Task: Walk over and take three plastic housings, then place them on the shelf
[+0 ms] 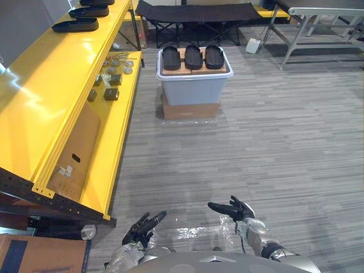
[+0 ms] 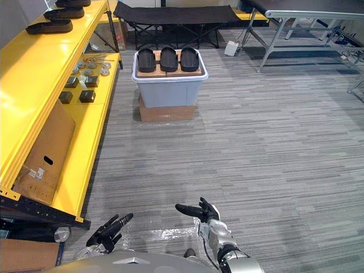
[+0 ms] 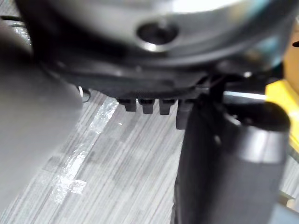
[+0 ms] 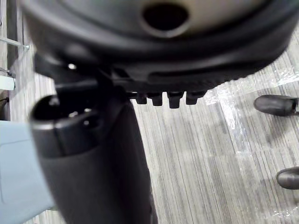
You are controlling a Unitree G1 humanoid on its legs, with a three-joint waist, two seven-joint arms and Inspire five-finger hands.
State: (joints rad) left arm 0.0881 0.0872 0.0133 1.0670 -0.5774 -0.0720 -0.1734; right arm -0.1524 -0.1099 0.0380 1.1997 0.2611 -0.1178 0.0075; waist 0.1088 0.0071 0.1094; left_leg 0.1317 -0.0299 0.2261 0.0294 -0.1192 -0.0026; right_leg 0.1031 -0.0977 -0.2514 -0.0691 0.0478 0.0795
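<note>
left hand (image 1: pixel 141 228), right hand (image 1: pixel 238 210): fingers relaxed, empty | step: approach | housings (image 1: pixel 193 57) on bin (image 1: pixel 190 92), well ahead | next: walk closer, then grasp

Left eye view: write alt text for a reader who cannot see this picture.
Three black plastic housings lie side by side on top of a grey bin that stands on a cardboard box ahead. A yellow shelf runs along the left, similar black pieces on its top level. Low in the view, the left hand and right hand are open and empty.
</note>
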